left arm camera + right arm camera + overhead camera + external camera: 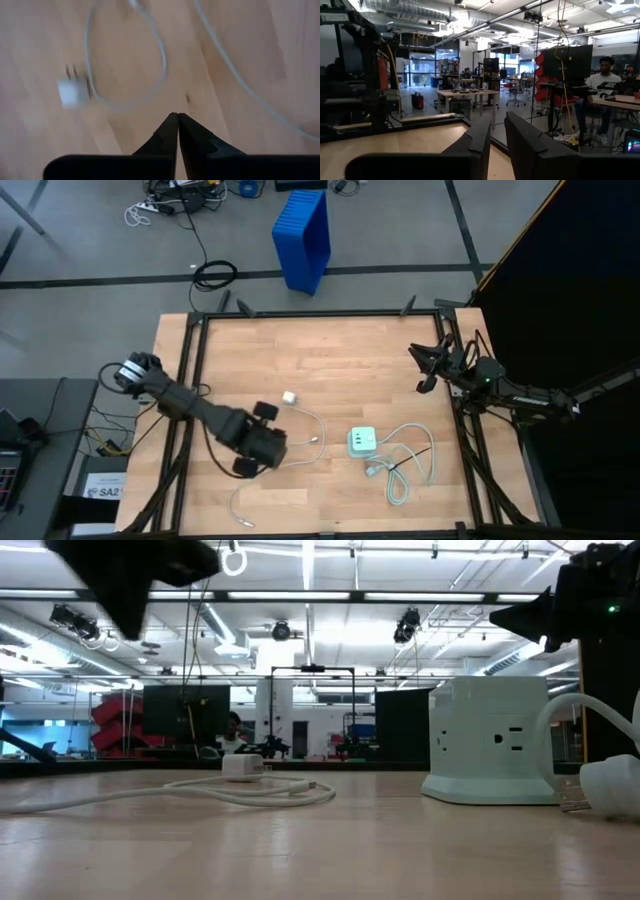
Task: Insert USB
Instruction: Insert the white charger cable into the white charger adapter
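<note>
- On the surface (300,350), one USB (306,438) is lying: a thin white cable looping from a small white adapter (289,396) toward the middle, its plug end resting just left of the charger (361,442).
- One pale green charger is sitting right of centre; in the low view (490,745) it is standing upright, showing sockets on its side.
- One thicker white cord (405,465) is curling in loops just right of and below the charger, its grey plug (375,468) lying near the charger's lower edge.
- The USB's other end is lying near the surface's front edge.
- Two arms are showing. The left tool (268,442) is hovering left of the USB's loop; in its wrist view its fingers (170,131) are pressing together with nothing between them, above the cable and adapter (73,91).
- The right tool (428,368) is waiting at the surface's right edge, well apart from the cables, its fingers (532,140) standing narrowly apart around nothing.
- One blue bin (303,238) is standing on the floor beyond the surface.
- One person (602,85) is sitting at a desk in the room behind.
</note>
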`<action>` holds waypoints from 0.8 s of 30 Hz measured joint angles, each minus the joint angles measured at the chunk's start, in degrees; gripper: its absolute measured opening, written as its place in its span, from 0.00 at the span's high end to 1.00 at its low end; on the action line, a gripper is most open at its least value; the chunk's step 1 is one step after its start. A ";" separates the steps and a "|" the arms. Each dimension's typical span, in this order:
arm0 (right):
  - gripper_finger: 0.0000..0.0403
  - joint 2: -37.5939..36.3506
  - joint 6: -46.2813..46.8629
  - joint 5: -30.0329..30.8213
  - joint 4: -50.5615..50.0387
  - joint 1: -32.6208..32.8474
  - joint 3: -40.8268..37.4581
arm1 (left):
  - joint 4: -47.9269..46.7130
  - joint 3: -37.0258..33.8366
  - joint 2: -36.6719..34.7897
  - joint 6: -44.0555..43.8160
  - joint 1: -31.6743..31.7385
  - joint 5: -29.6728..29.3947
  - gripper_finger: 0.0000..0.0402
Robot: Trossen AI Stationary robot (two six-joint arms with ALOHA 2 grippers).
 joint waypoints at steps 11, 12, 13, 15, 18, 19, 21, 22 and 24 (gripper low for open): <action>0.93 0.00 -0.02 -0.02 0.39 0.00 0.00 | 9.01 0.00 0.82 -15.82 -18.58 0.01 0.87; 0.93 0.00 -0.02 -0.02 0.43 0.00 0.00 | 11.13 0.00 1.27 -16.98 -19.96 -0.02 0.83; 0.93 0.00 0.00 0.00 0.41 0.00 0.00 | 13.37 0.00 1.99 -18.06 -21.19 -0.26 0.78; 0.94 0.00 -0.02 0.00 0.45 0.00 0.00 | 17.58 0.00 3.90 -18.70 -23.05 -0.77 0.69; 0.94 0.00 -0.01 -0.01 0.44 0.00 0.00 | 20.74 0.03 7.67 -18.66 -24.36 -0.77 0.55; 0.93 0.00 -0.01 0.00 0.45 0.00 0.00 | 20.65 0.04 9.25 -18.82 -24.60 -0.65 0.51; 0.93 0.00 -0.02 -0.01 0.45 0.00 0.00 | 18.22 0.04 12.43 -19.98 -24.74 -0.43 0.44; 0.92 0.00 -0.02 -0.02 0.45 0.00 0.00 | 16.48 0.00 13.98 -21.01 -24.78 -0.29 0.42; 0.91 0.00 -0.02 0.00 0.45 0.00 0.00 | 14.72 0.00 17.09 -22.47 -24.78 2.13 0.40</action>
